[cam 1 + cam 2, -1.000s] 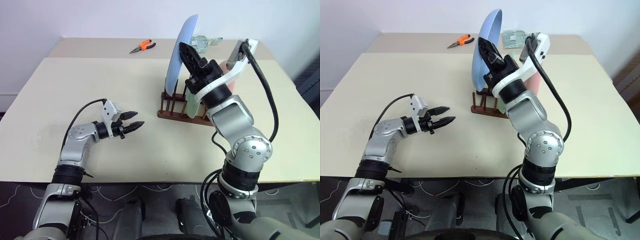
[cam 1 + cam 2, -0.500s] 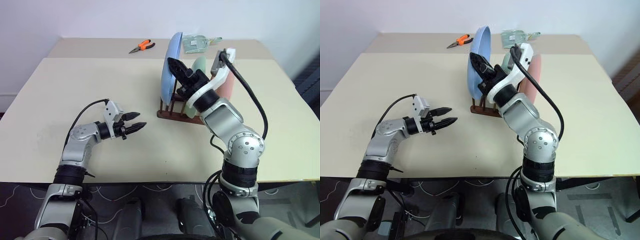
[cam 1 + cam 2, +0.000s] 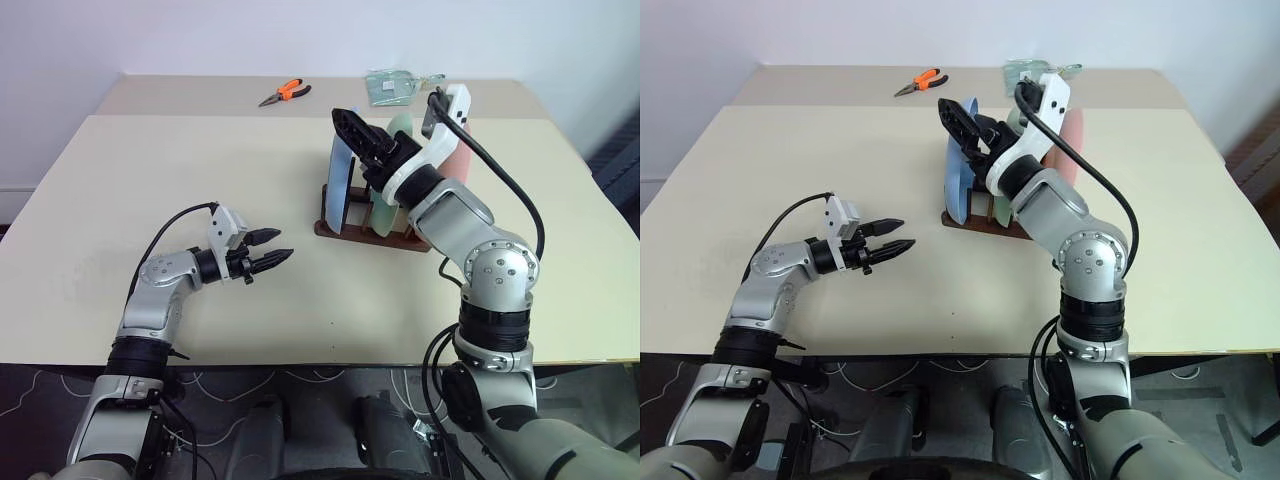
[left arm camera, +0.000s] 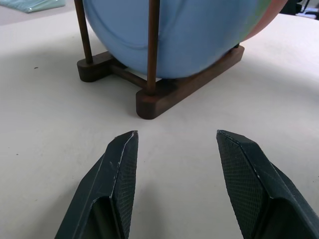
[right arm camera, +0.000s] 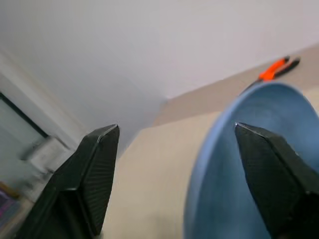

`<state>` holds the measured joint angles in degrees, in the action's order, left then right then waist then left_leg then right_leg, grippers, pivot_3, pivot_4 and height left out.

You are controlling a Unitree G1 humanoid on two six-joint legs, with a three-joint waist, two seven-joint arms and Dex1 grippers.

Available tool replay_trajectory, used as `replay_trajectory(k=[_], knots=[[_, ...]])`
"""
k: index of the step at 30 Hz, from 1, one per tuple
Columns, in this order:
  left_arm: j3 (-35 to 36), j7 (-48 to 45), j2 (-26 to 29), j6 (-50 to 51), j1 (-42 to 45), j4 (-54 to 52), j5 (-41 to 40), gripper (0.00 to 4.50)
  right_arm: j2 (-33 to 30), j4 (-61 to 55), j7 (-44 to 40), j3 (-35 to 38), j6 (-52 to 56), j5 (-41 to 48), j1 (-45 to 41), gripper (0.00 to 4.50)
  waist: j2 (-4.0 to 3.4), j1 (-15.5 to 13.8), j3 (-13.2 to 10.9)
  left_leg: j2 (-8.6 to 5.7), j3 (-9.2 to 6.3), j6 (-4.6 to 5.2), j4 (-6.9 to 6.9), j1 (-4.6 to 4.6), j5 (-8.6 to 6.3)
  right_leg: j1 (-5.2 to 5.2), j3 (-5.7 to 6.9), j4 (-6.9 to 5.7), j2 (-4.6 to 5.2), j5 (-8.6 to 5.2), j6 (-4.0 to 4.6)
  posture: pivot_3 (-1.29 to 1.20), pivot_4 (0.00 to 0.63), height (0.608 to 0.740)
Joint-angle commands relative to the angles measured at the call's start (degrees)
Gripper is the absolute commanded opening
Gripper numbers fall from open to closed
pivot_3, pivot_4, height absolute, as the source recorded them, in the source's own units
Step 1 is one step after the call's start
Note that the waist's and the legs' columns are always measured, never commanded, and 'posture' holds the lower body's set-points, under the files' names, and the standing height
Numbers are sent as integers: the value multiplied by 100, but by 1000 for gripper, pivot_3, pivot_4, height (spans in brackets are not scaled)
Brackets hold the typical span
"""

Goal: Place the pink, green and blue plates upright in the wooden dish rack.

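1. While the right gripper (image 3: 352, 133) hovers at the top edge of the blue plate (image 3: 338, 183), its black fingers stand spread apart, one on each side of the rim, clamping nothing.
2. That blue plate stands upright in the leftmost slot of the wooden dish rack (image 3: 345, 228), between thin pegs, as the left wrist view also shows.
3. Just to its right in the same rack stand the green plate (image 3: 398, 128) and then the pink plate (image 3: 460, 160), both largely hidden behind the right arm.
4. The rack sits on the beige table (image 3: 200, 170), right of centre and towards the far side.
5. Nearer and well to the left, the left gripper (image 3: 275, 247) hangs just above the tabletop, pointing at the rack, its fingers parted and empty.
6. Orange-handled pliers (image 3: 284, 94) lie on the far part of the table, with a clear packet (image 3: 395, 86) to their right.
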<state>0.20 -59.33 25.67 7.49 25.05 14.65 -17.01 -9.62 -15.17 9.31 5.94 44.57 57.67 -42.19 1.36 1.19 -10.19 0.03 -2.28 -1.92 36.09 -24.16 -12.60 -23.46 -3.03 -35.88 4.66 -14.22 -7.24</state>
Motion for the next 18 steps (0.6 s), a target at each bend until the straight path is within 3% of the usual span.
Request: replay_trajectory(k=[1, 5, 8, 12, 15, 18], knots=[[39, 24, 3, 14, 5, -210, -106, 2552, -327, -413, -321, -156, 1, -400, -360, 3409, 0, -2, 0, 0, 1, 0, 0, 0, 0, 0, 0, 0, 0, 0, 0, 0, 150, 732], [28, 82, -36, -35, 27, -154, -65, 2552, -1284, -857, -748, -351, -62, -1291, -499, 3409, 0, -24, 0, 0, 0, 0, 1, -2, 0, 0, 0, 3, 1, -1, 2, 0, 150, 732], [132, 283, -24, -210, 66, -42, 37, 2552, -2245, -1479, -1253, 206, -168, -1501, -191, 3409, 0, -52, 0, -1, -1, 0, 2, -11, 0, 1, 2, 22, 2, -2, 3, 0, 150, 732], [265, 528, 219, -741, 216, 586, 344, 2552, -3692, -2113, -2160, 2118, 119, -1452, 1429, 3409, 8, -147, 0, -4, -6, 2, -3, -26, -2, 12, 7, 68, 6, 3, -5, 0, 150, 732], [151, 568, 391, -1205, 242, 933, 629, 2552, -3973, -2188, -2802, 3411, 207, -1464, 2911, 3409, 6, -165, 2, -4, 5, 9, -7, -25, -6, 15, 4, 75, 9, 3, -6, 0, 150, 732], [151, 485, 480, -1421, 313, 1239, 660, 2552, -3773, -2341, -3566, 3822, -39, -1686, 4530, 3409, 3, -158, 4, 1, 14, 9, -3, -14, -6, 19, 1, 70, 7, -3, 6, 0, 150, 732]])
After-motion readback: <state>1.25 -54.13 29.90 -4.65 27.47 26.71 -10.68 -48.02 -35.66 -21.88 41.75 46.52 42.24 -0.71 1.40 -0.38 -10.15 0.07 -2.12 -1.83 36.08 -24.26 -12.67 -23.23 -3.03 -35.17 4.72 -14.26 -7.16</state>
